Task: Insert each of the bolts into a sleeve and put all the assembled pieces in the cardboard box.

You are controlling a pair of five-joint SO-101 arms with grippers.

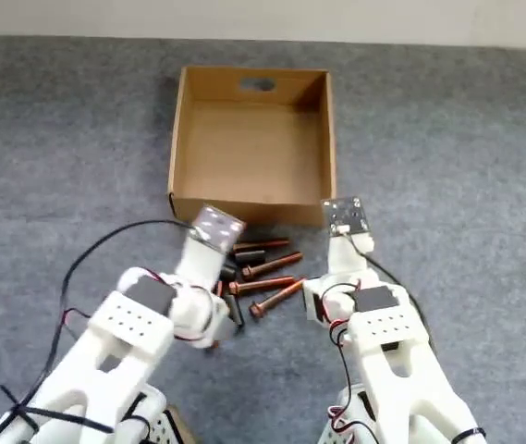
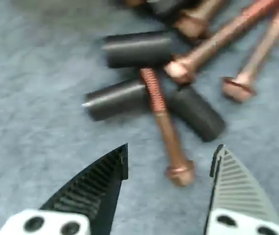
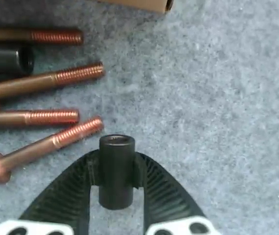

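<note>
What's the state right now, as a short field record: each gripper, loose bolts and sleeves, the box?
left gripper: open, fingers either side of one bolt at its head end
right gripper: shut on a black sleeve, bore empty
loose bolts: several on the carpet in front of the box
loose sleeves: at least three, among the bolts
cardboard box: no assembled pieces inside

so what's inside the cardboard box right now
Nothing that can be seen: the cardboard box has a bare floor with no parts on it. Its near wall hides a thin strip of floor along the front.
</note>
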